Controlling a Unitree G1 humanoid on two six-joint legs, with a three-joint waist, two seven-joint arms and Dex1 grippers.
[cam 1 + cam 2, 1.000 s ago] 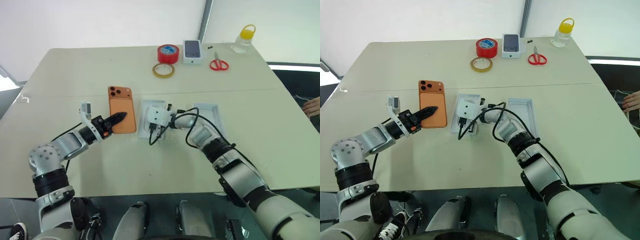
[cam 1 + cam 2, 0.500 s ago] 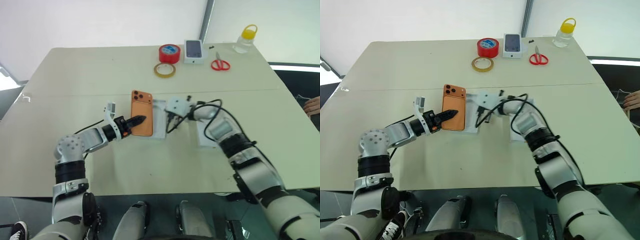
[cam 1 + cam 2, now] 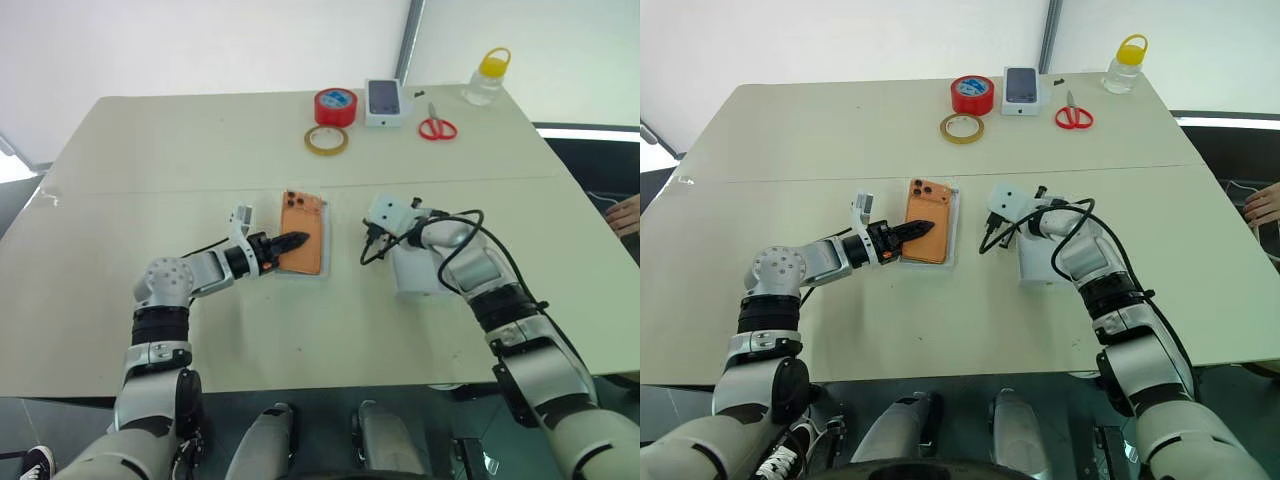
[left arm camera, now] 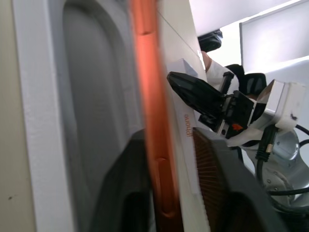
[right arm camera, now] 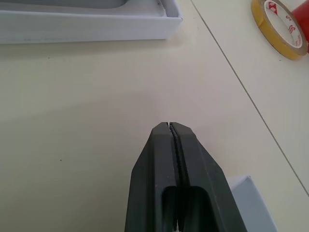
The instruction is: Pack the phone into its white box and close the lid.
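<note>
The orange phone (image 3: 303, 234) lies camera side up, slightly tilted, over the shallow white box (image 3: 954, 236) at mid-table. My left gripper (image 3: 296, 240) reaches in from the left with the phone's near edge between its fingers (image 4: 124, 193). The jaws are open, with a gap showing on one side of the phone (image 4: 155, 159). My right gripper (image 3: 369, 245) hovers just right of the box, shut and empty, its fingertips (image 5: 170, 129) pressed together over bare table. The white lid (image 3: 415, 272) lies under the right forearm; its side reads "iphone" in the left wrist view.
At the far edge are a red tape roll (image 3: 337, 106), a yellow tape ring (image 3: 327, 139), a small carton with a phone picture (image 3: 385, 102), red scissors (image 3: 438, 129) and a yellow-capped bottle (image 3: 487, 78). A person's hand (image 3: 625, 212) rests at the right edge.
The left gripper carried the phone rightward from the table onto the box and its fingers have parted. The right gripper swung right, off the box toward the lid.
</note>
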